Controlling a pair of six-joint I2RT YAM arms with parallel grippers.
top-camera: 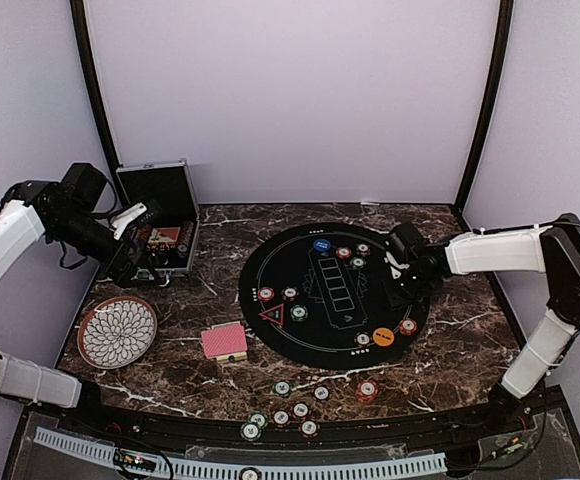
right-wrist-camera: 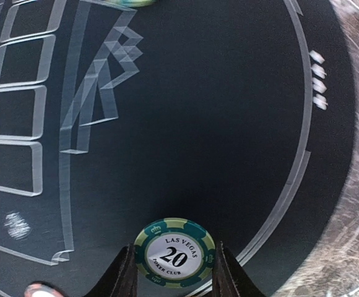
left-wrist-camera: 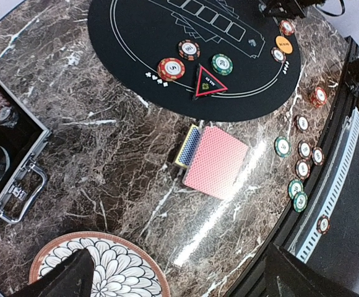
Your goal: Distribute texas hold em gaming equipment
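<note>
Chips (top-camera: pixel 299 313), marker discs (top-camera: pixel 383 336) and triangle (top-camera: pixel 272 316): placed round black mat (top-camera: pixel 310 335). Green chip (right-wrist-camera: pixel 175 252): pinched in right gripper (right-wrist-camera: pixel 173 272) above mat's right edge. Left gripper (left-wrist-camera: pixel 179 272): wide, empty, at table's (top-camera: pixel 185 310) far-left corner. Cards (top-camera: pixel 224 341), near-edge chips (top-camera: pixel 282 388): undealt.

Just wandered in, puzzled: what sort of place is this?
Likely a robot test booth staged for poker: plain walls, left arm and right arm at a marble tabletop, a black mat, poker chips, red-backed cards.
</note>
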